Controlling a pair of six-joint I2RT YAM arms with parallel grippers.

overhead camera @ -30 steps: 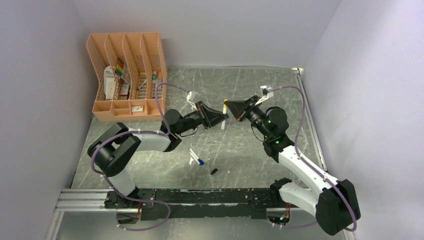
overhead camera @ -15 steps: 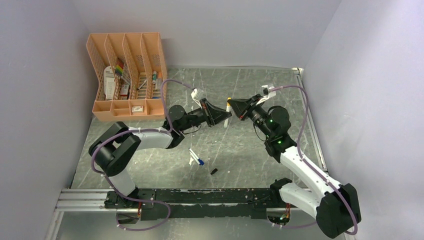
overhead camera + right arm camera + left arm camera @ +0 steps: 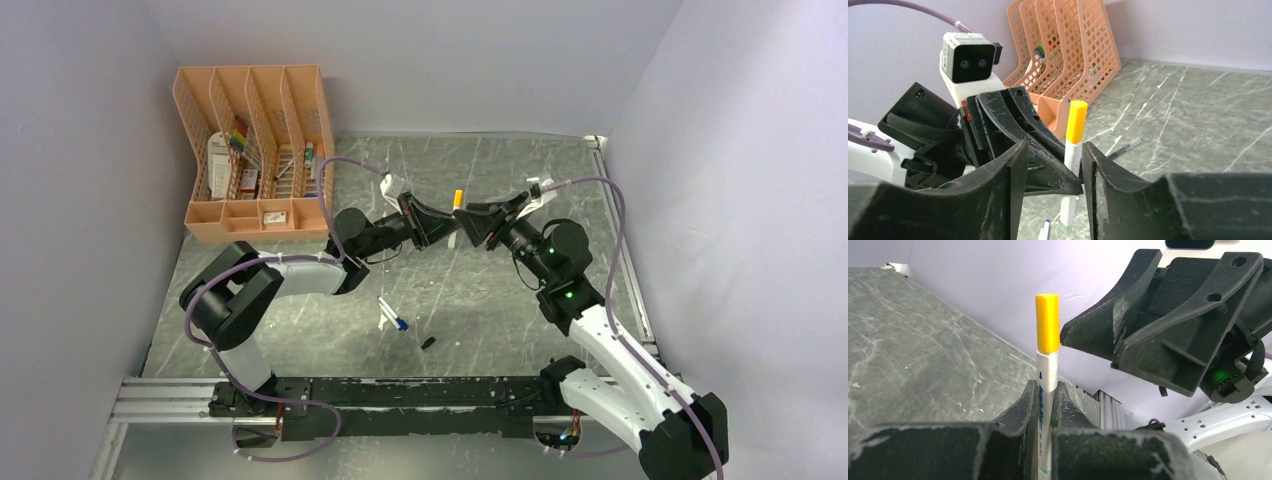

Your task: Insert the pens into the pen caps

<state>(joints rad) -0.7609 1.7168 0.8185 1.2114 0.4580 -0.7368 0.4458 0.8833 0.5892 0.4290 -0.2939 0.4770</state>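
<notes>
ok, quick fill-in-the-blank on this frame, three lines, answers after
1. The left fingers clamp a white pen topped by a ____ cap.
2. The right fingers are ____ and hold nothing.
3. On the table, the loose cap is ____.

Answers: yellow; open; black
</notes>
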